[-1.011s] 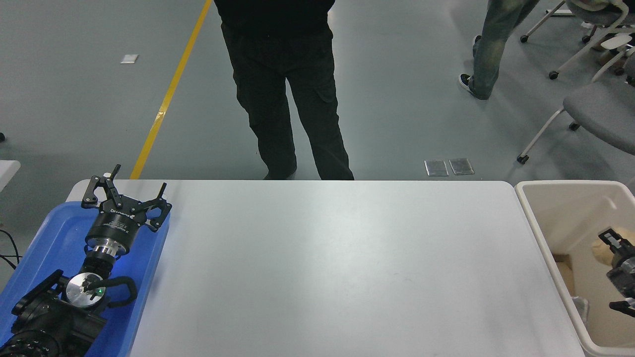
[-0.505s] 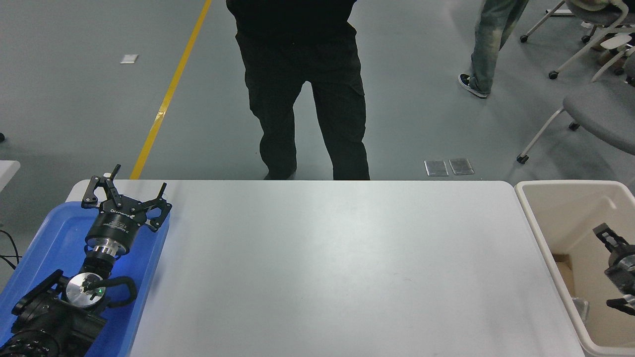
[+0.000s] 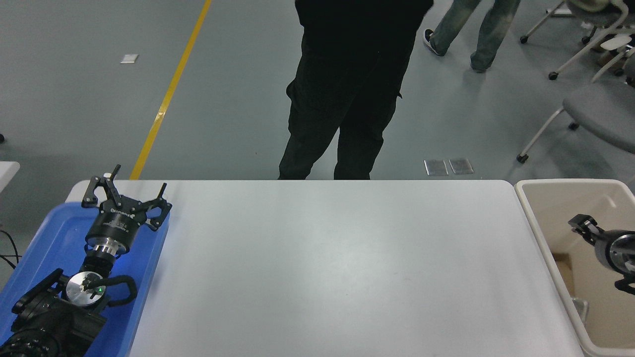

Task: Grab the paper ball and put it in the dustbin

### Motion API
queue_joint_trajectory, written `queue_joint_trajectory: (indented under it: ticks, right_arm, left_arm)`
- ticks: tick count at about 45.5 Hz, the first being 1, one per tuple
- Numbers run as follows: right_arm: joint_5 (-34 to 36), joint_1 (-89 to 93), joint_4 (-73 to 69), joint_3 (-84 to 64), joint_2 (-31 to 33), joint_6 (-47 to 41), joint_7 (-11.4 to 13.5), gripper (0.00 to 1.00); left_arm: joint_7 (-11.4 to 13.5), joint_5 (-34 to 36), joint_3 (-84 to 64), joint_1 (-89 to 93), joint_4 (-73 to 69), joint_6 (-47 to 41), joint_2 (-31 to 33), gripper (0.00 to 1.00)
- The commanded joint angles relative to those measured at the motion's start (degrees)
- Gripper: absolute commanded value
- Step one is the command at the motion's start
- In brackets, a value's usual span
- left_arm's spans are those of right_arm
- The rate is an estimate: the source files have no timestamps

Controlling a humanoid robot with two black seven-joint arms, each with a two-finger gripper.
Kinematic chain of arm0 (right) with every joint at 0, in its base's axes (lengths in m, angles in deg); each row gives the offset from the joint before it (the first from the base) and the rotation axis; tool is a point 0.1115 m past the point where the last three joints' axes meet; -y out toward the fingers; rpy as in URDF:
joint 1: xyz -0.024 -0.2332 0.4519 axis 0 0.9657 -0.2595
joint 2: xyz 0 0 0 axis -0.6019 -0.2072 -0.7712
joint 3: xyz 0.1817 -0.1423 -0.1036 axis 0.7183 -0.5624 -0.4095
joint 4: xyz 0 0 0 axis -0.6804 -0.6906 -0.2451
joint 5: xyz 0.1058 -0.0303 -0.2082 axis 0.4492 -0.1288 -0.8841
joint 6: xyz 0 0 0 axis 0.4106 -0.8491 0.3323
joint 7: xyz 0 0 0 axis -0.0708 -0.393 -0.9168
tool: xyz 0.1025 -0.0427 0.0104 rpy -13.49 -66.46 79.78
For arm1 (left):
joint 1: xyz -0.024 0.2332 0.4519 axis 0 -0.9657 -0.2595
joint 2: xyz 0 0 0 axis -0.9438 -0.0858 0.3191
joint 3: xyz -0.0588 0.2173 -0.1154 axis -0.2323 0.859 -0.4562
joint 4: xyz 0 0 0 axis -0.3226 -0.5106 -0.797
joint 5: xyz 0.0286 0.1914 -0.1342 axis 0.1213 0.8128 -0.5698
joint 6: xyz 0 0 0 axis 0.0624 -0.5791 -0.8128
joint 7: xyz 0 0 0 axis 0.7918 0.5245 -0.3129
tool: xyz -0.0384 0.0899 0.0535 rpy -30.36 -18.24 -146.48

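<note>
The cream-beige dustbin [image 3: 535, 229] stands off the table's right end. My right gripper [image 3: 598, 254] hangs over the bin's inside at the picture's right edge, its fingers spread and nothing between them. The paper ball is out of view; no tan wad shows on the table or in the visible part of the bin. My left gripper [image 3: 126, 191] is parked open at the lower left, above the blue tray.
A shallow blue tray [image 3: 39, 248] lies at the table's left end under the left arm. A person in black trousers [image 3: 342, 109] stands at the far edge. Brown cardboard [image 3: 565, 272] lies in the bin. Chairs [image 3: 595, 104] stand at the far right.
My right gripper has moved up and towards the far side over the bin. The tan paper ball seen beside it a second ago no longer shows. The person has stepped right.
</note>
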Motion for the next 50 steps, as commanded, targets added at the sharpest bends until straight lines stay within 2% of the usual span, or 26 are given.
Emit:
queue_joint_trajectory:
  ticks: [1,15,20,24,31,38,50]
  right_arm:
    - [-0.39,-14.32,-11.0,-8.36,-1.35,-9.29,-0.1,1.0]
    - [-1.27,-25.03,-12.5,-13.37,-8.99,-39.87,-0.01,1.0]
    - [-1.36,-30.83,-13.03,-18.55,-14.87,-48.58,-0.01,1.0]
    - [-1.36,-34.79,-14.43,-19.88,-18.83,-49.03,-0.01,1.0]
    - [-1.18,-41.56,-19.7,-19.0,-21.82,-49.03,-0.1,1.0]
    - [-0.31,-48.59,-24.8,-18.65,-28.41,-49.03,-0.19,1.0]
    - [-0.3,-58.0,-30.87,-14.52,-29.21,-49.03,-0.19,1.0]
  left_arm:
    - [-0.06,0.08,0.01,0.03,0.0,0.0,0.0,0.99]
    - [-0.06,0.0,0.09,-0.06,0.0,0.0,0.0,0.99]
    - [-0.06,0.0,0.01,-0.06,0.0,0.0,0.0,0.99]
    - [0.03,-0.01,0.01,-0.06,0.0,0.0,0.0,0.99]
    - [0.03,-0.01,0.01,-0.06,0.0,0.0,0.0,0.99]
    - [0.03,-0.01,0.0,-0.15,0.0,0.0,0.0,0.99]
    - [0.03,-0.01,-0.08,-0.15,0.0,0.0,0.0,0.99]
